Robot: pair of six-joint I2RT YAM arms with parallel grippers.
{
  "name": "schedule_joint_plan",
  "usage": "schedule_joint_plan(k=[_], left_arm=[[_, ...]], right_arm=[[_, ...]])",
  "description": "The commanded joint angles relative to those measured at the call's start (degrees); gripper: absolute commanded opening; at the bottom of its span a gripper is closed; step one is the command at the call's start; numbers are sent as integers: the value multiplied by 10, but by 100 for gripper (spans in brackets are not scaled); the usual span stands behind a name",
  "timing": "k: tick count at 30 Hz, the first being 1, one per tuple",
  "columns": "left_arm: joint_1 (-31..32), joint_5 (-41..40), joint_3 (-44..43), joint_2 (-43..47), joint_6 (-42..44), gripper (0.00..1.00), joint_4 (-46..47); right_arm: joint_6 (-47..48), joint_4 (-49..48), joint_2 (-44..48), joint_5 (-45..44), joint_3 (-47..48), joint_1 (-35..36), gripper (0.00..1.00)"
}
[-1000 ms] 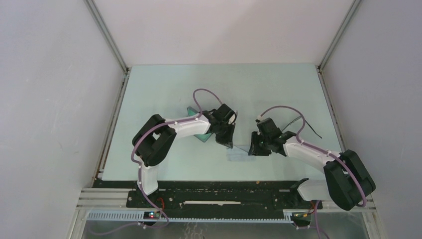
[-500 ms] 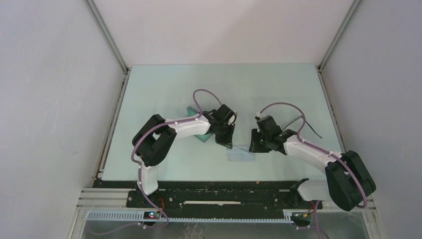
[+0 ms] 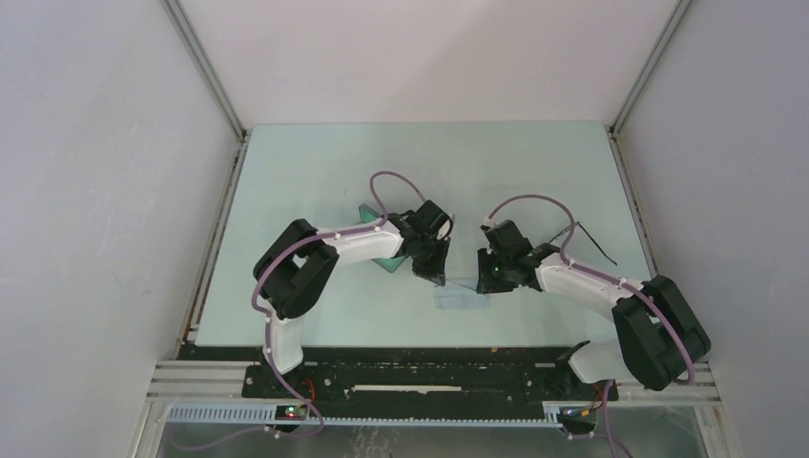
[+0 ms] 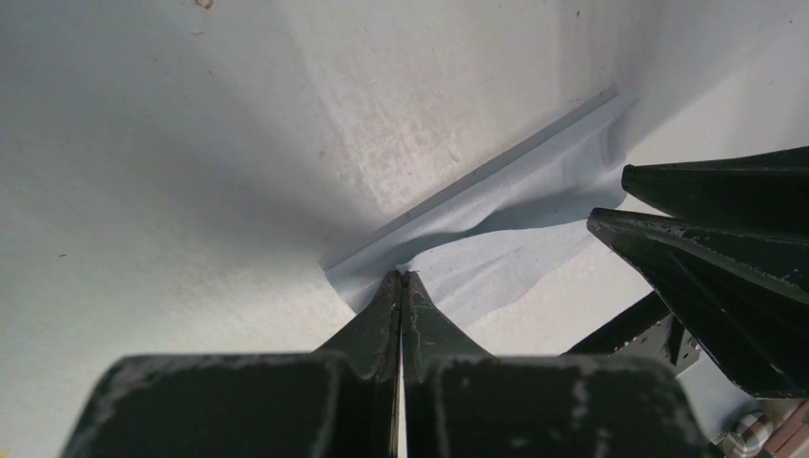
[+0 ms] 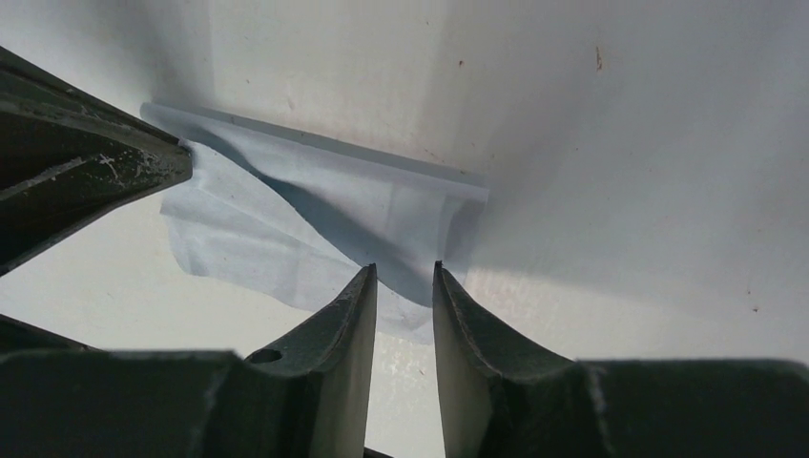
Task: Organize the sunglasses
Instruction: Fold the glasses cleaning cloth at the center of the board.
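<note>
The pale blue cloth (image 3: 460, 296) lies on the table between my two grippers. My left gripper (image 3: 436, 274) is shut on the cloth's far left corner (image 4: 402, 277), and the cloth (image 4: 506, 219) is rucked up along a fold. My right gripper (image 3: 490, 278) is open, its fingertips (image 5: 367, 286) straddling the cloth's other end (image 5: 315, 210) just above it. The sunglasses (image 3: 599, 250) show as a thin black wire frame on the table right of my right arm. The green case (image 3: 366, 214) lies mostly hidden under my left forearm.
In the left wrist view the right gripper's fingers (image 4: 706, 258) stand close by at the right. In the right wrist view the left gripper's fingers (image 5: 86, 162) stand at the left. White walls close the table on three sides.
My right gripper has barely moved and is still at the cloth's right end. The left gripper has stayed on the cloth corner.
</note>
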State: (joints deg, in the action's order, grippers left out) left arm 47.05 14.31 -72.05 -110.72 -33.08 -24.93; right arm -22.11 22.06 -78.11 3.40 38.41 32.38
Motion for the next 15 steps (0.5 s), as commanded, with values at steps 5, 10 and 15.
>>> schedule_joint_plan(k=[5,10,15], left_arm=[[-4,3,13,-1,-5,0,7],[-5,3,12,-4,-5,0,8],[-6,3,13,-5,-5,0,8]], right_arm=[[20,0,-19,-9,29,7,30],[22,1,-21,-6,31,10,29],[24,8,-19,-3,30,13,29]])
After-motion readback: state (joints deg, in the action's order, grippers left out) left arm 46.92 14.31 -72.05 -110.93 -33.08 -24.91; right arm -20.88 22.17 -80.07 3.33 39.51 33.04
